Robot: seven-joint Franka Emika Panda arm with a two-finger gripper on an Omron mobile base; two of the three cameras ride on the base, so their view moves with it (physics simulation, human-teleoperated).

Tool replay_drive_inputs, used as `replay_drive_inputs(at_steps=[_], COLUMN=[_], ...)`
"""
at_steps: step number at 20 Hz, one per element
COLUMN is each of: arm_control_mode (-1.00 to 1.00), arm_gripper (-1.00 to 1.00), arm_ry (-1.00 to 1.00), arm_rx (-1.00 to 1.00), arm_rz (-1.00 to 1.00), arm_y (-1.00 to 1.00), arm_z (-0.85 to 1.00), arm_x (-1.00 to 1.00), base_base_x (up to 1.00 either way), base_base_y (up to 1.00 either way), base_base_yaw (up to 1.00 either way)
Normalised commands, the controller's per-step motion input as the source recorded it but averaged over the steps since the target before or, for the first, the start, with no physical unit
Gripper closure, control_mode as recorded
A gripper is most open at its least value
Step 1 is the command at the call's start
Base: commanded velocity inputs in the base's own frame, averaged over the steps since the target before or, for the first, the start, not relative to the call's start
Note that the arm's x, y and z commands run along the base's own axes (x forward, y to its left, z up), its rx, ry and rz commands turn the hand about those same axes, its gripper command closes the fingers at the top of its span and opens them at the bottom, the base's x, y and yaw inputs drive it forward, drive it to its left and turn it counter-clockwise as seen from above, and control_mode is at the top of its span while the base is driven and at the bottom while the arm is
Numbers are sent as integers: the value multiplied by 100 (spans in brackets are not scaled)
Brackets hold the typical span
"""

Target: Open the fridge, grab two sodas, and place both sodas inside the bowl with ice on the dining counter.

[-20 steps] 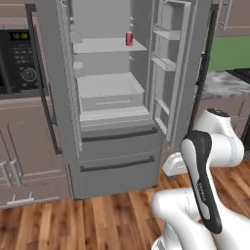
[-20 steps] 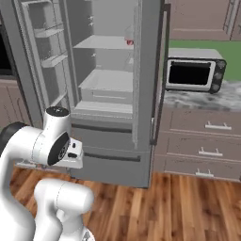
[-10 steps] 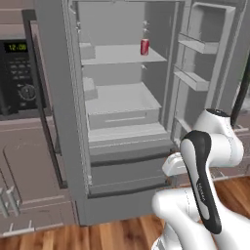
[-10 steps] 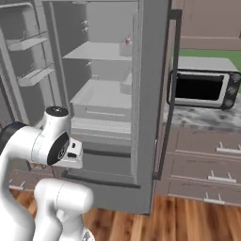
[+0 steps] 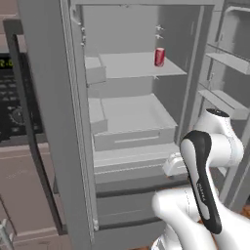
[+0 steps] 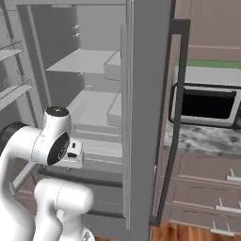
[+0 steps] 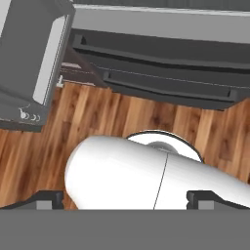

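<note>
The grey fridge (image 5: 49, 107) stands open with both doors swung wide. One red soda (image 5: 159, 57) stands upright on its upper shelf, toward the right. The other shelves in sight are bare. The right base view takes in the fridge (image 6: 146, 94) past the edge of its right door and the dark bar handle (image 6: 176, 117). My arm is folded low in front of the lower drawers (image 7: 161, 53). My gripper (image 7: 124, 202) points down at the wooden floor, open, with nothing between its fingertips (image 7: 49, 200). The bowl and the dining counter are out of view.
A black oven panel (image 5: 10, 97) is set in the wall left of the fridge. A white toaster oven (image 6: 207, 101) sits on a marbled wall counter (image 6: 202, 139) to the right, above brown drawers (image 6: 202, 188). The open doors flank my arm closely.
The whole scene has grown and shifted in both base views: the base has driven closer to the open fridge. The arm keeps its folded pose and the gripper stays open.
</note>
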Motion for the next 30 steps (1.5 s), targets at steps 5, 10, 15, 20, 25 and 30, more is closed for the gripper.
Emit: replay_drive_inputs(at_steps=[5, 10, 15, 20, 25, 30], arm_control_mode=[100, 100, 100, 100, 100, -100], arm_gripper=[-100, -100, -100, -100, -100, -100], arm_ry=[0, 0, 0, 0, 0, -1], arm_rx=[0, 0, 0, 0, 0, 0], arm_rz=[0, 0, 0, 0, 0, -2], arm_y=[0, 0, 0, 0, 0, 6], arm_z=[0, 0, 0, 0, 0, 5], arm_x=[0, 0, 0, 0, 0, 38], base_base_x=[72, 54, 12, 49, 68, 27], base_base_y=[9, 5, 7, 24, 24, 8], base_base_yaw=[3, 1, 0, -1, 0, 0])
